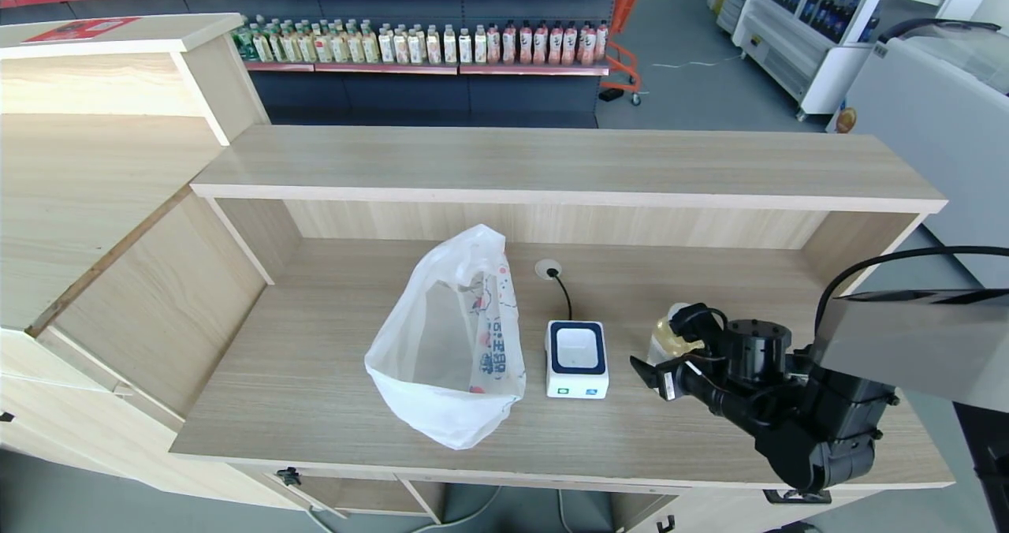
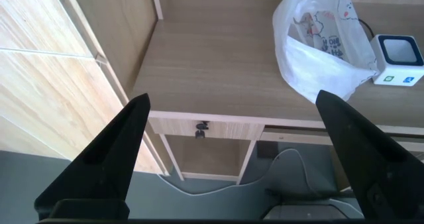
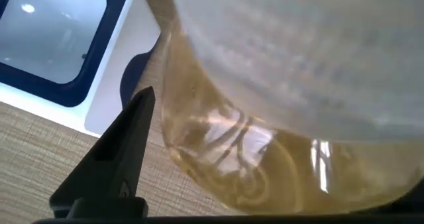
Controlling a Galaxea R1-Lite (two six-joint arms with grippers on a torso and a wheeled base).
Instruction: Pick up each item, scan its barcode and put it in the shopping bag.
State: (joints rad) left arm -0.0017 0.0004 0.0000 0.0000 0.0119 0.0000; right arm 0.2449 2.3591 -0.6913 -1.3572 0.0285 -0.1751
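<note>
Checkout counter (image 1: pixel 315 344): work surface.
Shopping bag (image 1: pixel 449 344): mouth open for loading.
Scanner (image 1: pixel 577 358): bag's 3 o'clock.
Bottle (image 3: pixel 265 138): scanner's 3 o'clock; right gripper (image 1: pixel 670 345) closure cannot be told.
Left gripper (image 2: pixel 232 99): fingers spread, empty.

We have open counter (image 1: pixel 315 359) left of the shopping bag (image 1: pixel 449 344). The scanner (image 1: pixel 577 358) crowds its right side, the bottle (image 1: pixel 668 337) stands near beyond, and the raised ledge (image 1: pixel 567 166) walls the back.

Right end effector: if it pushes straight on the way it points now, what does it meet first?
The bottle, most likely: it sits directly ahead of the right end effector, very close. The scanner lies beyond it on the counter. Whether they already touch is unclear.
</note>
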